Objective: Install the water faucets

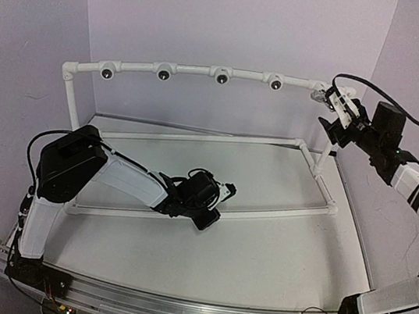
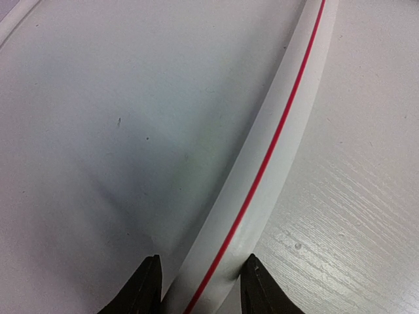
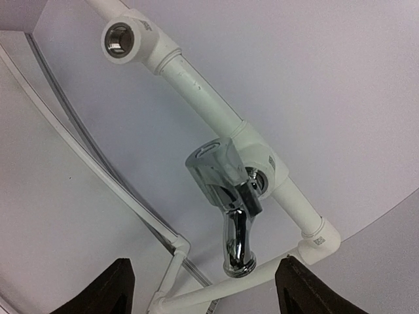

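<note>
My right gripper (image 3: 204, 268) stands wide, with both fingers clear of everything. The faucet (image 3: 229, 196) sits straight ahead of the gap between them, beyond the tips. Its shiny spout points back toward me and its other end is seated in a white fitting (image 3: 265, 160) on the top rail (image 3: 196, 85). Farther along that rail, an open fitting (image 3: 124, 40) shows its dark hole. My left gripper (image 2: 203, 261) is narrow, closed around a white pipe (image 2: 298, 111) with a red stripe that runs ahead from between the tips.

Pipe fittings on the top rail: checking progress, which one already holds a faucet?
The far-right fitting, before the right tool: a chrome faucet sticks out of it. The other four show empty holes.
</note>
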Controlling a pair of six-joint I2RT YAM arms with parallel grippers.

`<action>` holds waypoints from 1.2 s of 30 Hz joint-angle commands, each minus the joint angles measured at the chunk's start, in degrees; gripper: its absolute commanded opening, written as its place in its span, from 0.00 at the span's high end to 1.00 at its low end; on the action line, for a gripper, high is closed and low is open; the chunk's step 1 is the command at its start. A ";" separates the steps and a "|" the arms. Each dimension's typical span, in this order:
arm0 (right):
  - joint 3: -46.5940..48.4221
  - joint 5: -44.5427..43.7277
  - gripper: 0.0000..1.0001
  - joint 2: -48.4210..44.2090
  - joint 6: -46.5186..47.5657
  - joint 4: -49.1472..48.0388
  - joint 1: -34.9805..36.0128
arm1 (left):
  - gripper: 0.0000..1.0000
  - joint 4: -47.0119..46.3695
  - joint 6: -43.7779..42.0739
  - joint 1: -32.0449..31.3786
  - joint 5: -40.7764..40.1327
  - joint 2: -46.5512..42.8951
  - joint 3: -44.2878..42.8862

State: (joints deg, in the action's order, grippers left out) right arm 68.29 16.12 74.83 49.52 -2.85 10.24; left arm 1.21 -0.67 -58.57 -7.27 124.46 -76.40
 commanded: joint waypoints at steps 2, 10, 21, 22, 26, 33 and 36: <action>5.51 1.58 0.30 3.01 -6.31 -4.75 -0.29 | 1.00 19.38 7.87 -2.34 6.64 9.43 8.17; 5.46 -0.60 0.32 4.84 -5.98 -7.40 -0.26 | 1.00 19.60 7.83 -2.34 6.92 9.65 7.39; 7.05 -2.39 0.37 8.11 -5.37 -9.47 -0.23 | 1.00 20.39 7.99 -2.34 6.92 9.57 6.92; 6.91 -2.84 0.37 8.21 -5.39 -9.76 -0.30 | 1.00 20.44 7.97 -2.34 6.89 9.55 6.94; 6.84 -3.45 0.39 8.53 -6.07 -11.05 -0.22 | 1.00 20.63 8.16 -2.34 6.83 9.35 6.92; 6.55 -3.02 0.43 9.07 -7.83 -13.04 -0.24 | 1.00 20.67 8.27 -2.34 6.84 9.41 6.88; 6.72 -2.61 0.45 9.52 -7.96 -13.14 -0.25 | 1.00 20.65 8.25 -2.30 6.83 9.43 6.86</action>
State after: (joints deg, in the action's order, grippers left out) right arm 72.55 13.32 83.35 43.27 -12.82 10.24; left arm -0.08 -1.04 -58.59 -7.25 124.46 -75.68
